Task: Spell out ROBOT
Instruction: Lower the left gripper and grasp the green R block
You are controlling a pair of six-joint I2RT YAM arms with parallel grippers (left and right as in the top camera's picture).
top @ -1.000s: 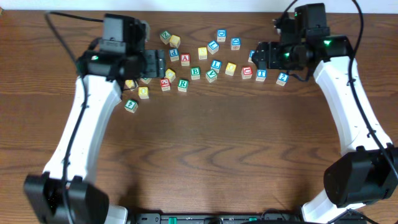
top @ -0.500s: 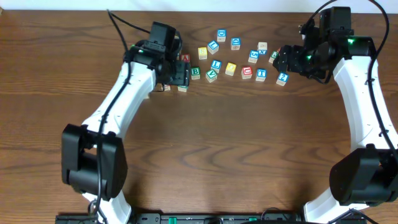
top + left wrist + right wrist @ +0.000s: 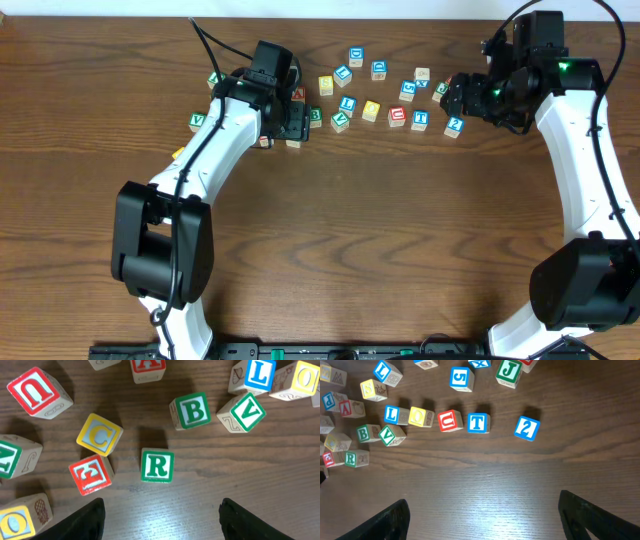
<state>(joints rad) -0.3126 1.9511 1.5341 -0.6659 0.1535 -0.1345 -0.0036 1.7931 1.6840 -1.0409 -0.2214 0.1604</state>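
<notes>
The green R cube (image 3: 157, 465) lies just ahead of my left gripper (image 3: 162, 525), which is open with only bare wood between its fingers. The green B cube (image 3: 192, 410) sits beyond it to the right, and a yellow O cube (image 3: 302, 377) is at the far right. Another yellow O cube (image 3: 17, 520) lies beside the left finger. The blue T cube (image 3: 477, 423) sits in a row with a yellow O cube (image 3: 420, 416), ahead of my open right gripper (image 3: 485, 520). From overhead, the left gripper (image 3: 290, 125) covers the R and the right gripper (image 3: 452, 95) hovers near the T (image 3: 420, 119).
Around the R lie a red E cube (image 3: 90, 474), a yellow C cube (image 3: 99, 435), a red U cube (image 3: 37, 392) and a green V cube (image 3: 247, 411). A blue 2 cube (image 3: 526, 428) sits right of the T. Two green cubes (image 3: 197, 121) lie left of the left arm.
The left arm swung right from the left cluster and now hovers over the R. The right arm drew back to the right, then held still.
</notes>
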